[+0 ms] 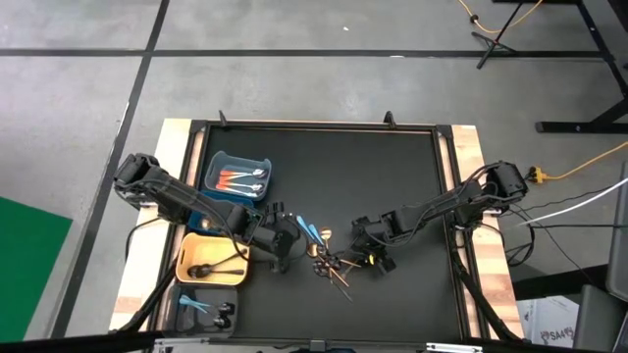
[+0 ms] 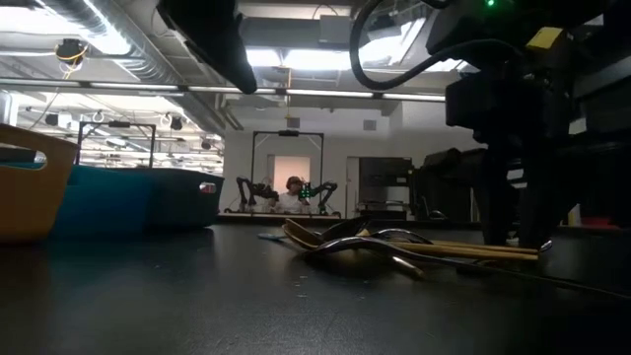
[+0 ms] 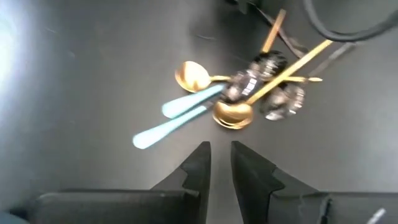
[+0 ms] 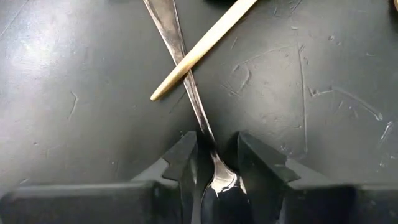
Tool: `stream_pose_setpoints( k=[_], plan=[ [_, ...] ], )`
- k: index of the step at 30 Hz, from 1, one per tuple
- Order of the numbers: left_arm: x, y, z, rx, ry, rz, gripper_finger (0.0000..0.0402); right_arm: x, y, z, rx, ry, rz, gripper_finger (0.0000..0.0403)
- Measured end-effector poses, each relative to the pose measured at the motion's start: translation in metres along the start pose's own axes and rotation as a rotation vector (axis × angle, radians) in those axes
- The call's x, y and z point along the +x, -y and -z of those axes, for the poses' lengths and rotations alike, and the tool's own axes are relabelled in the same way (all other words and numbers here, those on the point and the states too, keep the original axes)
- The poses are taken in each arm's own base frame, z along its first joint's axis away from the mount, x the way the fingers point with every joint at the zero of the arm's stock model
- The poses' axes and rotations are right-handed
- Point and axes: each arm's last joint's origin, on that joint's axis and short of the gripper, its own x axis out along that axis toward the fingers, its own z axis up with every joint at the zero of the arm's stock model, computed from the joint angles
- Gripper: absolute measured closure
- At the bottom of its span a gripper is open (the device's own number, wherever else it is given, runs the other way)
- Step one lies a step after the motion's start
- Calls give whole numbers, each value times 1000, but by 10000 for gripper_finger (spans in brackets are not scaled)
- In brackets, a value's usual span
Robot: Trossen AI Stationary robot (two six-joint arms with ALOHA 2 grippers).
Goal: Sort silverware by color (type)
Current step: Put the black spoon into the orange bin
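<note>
Silverware lies in a loose tangle near the front middle of the table [image 1: 392, 176], and both arms work at it. The right gripper [image 4: 217, 163] is down at the right side of the pile, its fingers [image 4: 186, 165] set either side of a dark shiny spoon [image 4: 186, 81]; the bowl sits between them, though whether they actually pinch it I cannot tell. A gold handle [image 4: 202, 46] crosses over that spoon's stem just ahead of the grip. The left gripper [image 3: 221, 163] hovers beside the pile's left side, empty, its jaws only narrowly apart, pointing at two light blue pieces [image 3: 177, 115] that lie side by side, touching the heap of gold spoons [image 3: 233, 113] and dark shiny ones.

Farther back on the left, the yellow bin [image 1: 211, 263] holds black pieces, the grey-blue bin [image 1: 238, 176] holds orange-handled ones, and a grey bin [image 1: 201, 311] sits at the table's front edge.

Risk lies in the overlap: lifting the dark spoon would probably drag or flick the gold handle resting on it, scattering the pile. Both grippers are also near each other, so a careless reach could bump them.
</note>
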Motion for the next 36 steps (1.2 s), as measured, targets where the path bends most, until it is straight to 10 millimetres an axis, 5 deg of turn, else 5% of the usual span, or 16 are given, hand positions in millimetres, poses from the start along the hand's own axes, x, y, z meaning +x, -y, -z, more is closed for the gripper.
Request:
stream_pose_setpoints(
  k=[5, 15, 36],
  plan=[
    [0, -2, -1, 26, 36, -77, 346, 0, 0, 0, 0, -2, 0, 301],
    [0, -3, -1, 26, 43, -90, 346, 1, 0, 1, 1, -3, -12, 395],
    [0, -3, -1, 25, 43, -90, 346, -14, 1, -12, -79, -101, -17, 402]
  ],
)
